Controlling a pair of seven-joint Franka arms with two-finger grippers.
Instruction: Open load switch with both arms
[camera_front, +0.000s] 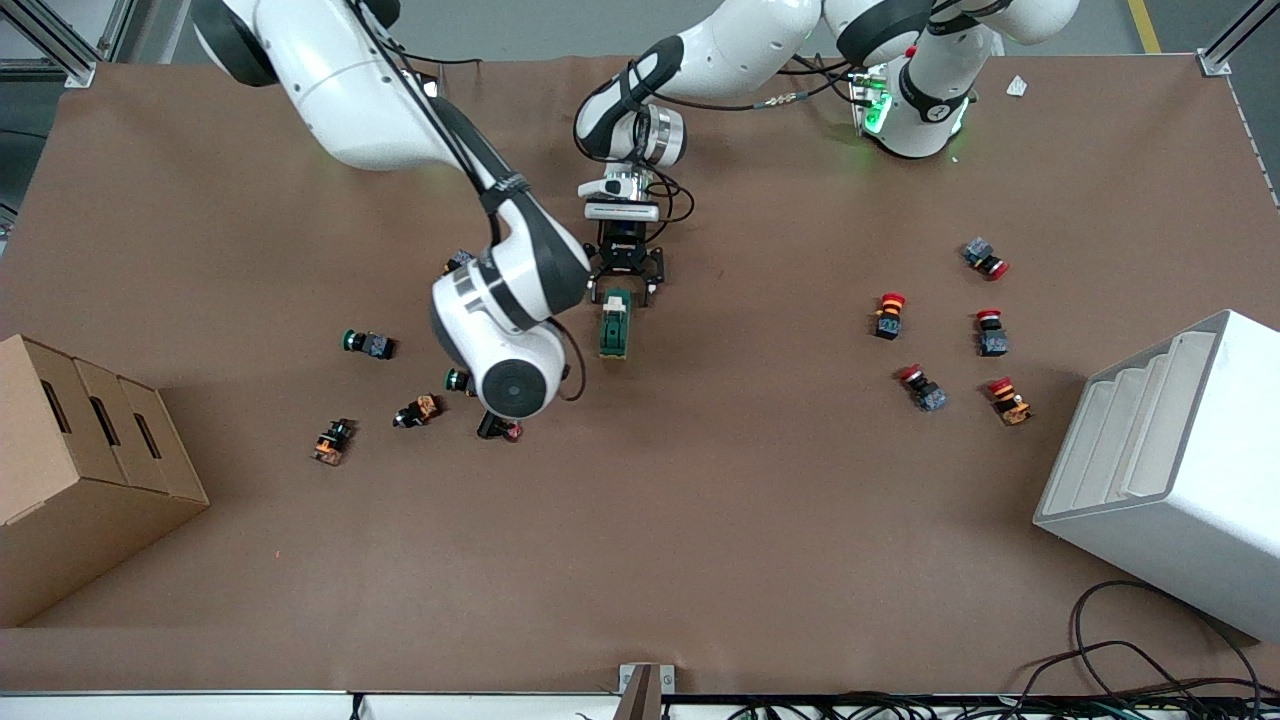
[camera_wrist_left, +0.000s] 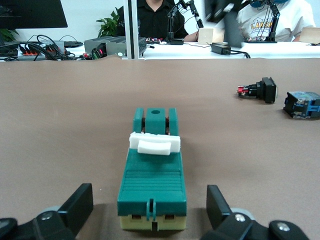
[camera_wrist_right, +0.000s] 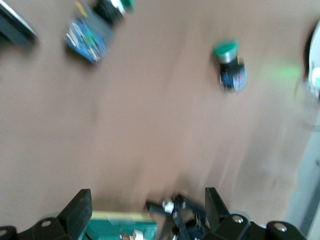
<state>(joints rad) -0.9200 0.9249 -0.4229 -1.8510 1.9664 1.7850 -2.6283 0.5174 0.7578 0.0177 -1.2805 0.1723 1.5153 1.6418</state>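
Observation:
The load switch (camera_front: 615, 328) is a dark-green block lying flat in the middle of the table. Its white lever (camera_wrist_left: 155, 142) sits across the top. My left gripper (camera_front: 622, 293) is low over the end of the switch farther from the front camera. It is open, one finger on each side of that end (camera_wrist_left: 152, 200), not touching. My right gripper (camera_wrist_right: 147, 205) is hidden under its own wrist (camera_front: 505, 360) in the front view. In the right wrist view it is open, with the switch's edge (camera_wrist_right: 120, 227) low between its fingers.
Green-capped push buttons (camera_front: 365, 343) lie scattered toward the right arm's end, around the right wrist. Red-capped ones (camera_front: 890, 315) lie toward the left arm's end. A cardboard box (camera_front: 80, 460) and a white rack (camera_front: 1170, 460) stand at the two ends, nearer the front camera.

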